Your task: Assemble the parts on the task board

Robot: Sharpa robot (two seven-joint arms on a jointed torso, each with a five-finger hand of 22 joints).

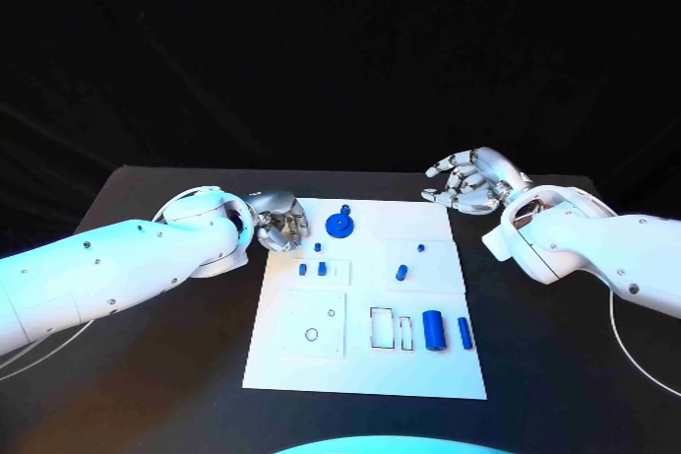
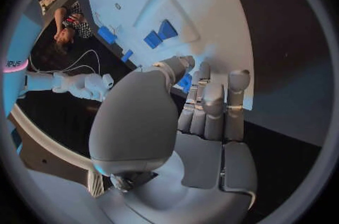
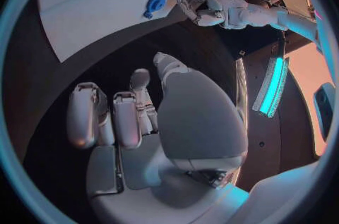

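The task board point(image 1: 366, 296) lies flat at the centre of the black worktop point(image 1: 156, 277), its long axis running from 12 to 6 o'clock in the head view.

Parts on the board, head view:
- A round blue disc part point(image 1: 340, 223) with a small knob sits near the far edge, at about 11 o'clock from the board's centre.
- A tiny blue peg point(image 1: 318, 246) stands just below the disc.
- Two short blue pegs point(image 1: 312, 269) stand side by side in the raised square at 10 o'clock.
- A small blue piece point(image 1: 402, 272) lies in the raised square at 1 o'clock, with a smaller blue dot point(image 1: 421, 247) just beyond it.
- A thick blue cylinder point(image 1: 433, 330) and a thin blue bar point(image 1: 464, 332) lie parallel at 4 o'clock, beside two outlined rectangular slots point(image 1: 392, 329).
- A square plate with one round and one oval hole point(image 1: 314, 323) occupies the 8 o'clock area.

Left hand point(image 1: 282, 221): positioned at the board's far left corner, at 9 o'clock from the disc part and close beside it. Its fingers point(image 2: 214, 108) are curled inward over the board edge. In the left wrist view a blue piece shows just behind the fingertips; it is not held.

Right hand point(image 1: 471, 180): positioned over the worktop beyond the board's far right corner, at about 1 o'clock, clear of the board. Its fingers point(image 3: 88, 114) are loosely bent and apart, with nothing held.
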